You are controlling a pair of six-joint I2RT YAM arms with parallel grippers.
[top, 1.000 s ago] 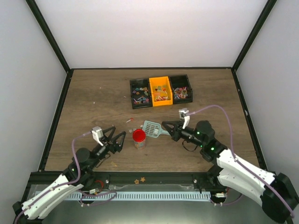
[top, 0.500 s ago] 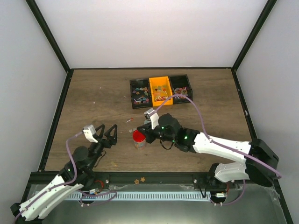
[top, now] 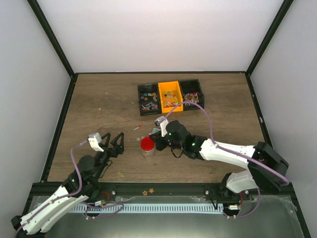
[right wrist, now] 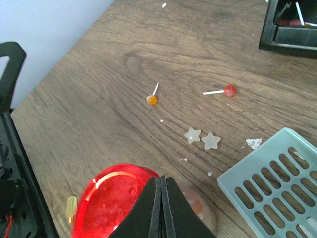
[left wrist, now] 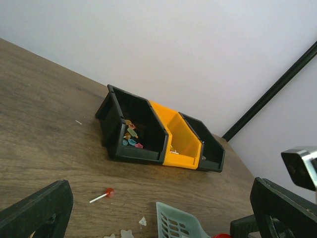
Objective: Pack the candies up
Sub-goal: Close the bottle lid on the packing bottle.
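Candies [top: 148,98] fill the three bins at the back. Loose ones lie on the wood: a red lollipop [right wrist: 229,90], an orange lollipop [right wrist: 152,99] and two white stars [right wrist: 192,135]. The red lollipop [left wrist: 108,192] also shows in the left wrist view. A clear jar with a red round lid [top: 147,144] stands mid-table. My right gripper [top: 154,141] is shut with nothing between its fingers, its tips [right wrist: 162,179] just above the lid's [right wrist: 111,198] right edge. The left gripper [top: 117,143] stands open to the left of the jar, apart from it.
A teal slotted scoop [right wrist: 277,178] lies right of the jar, mostly under my right arm in the top view. Two black bins [left wrist: 130,130] flank the orange bin [top: 170,96] in a row at the back. Dark frame posts edge the table.
My right arm swung left from the scoop's handle to the jar and its jaws closed. The left gripper drew back a little to the left, still open.
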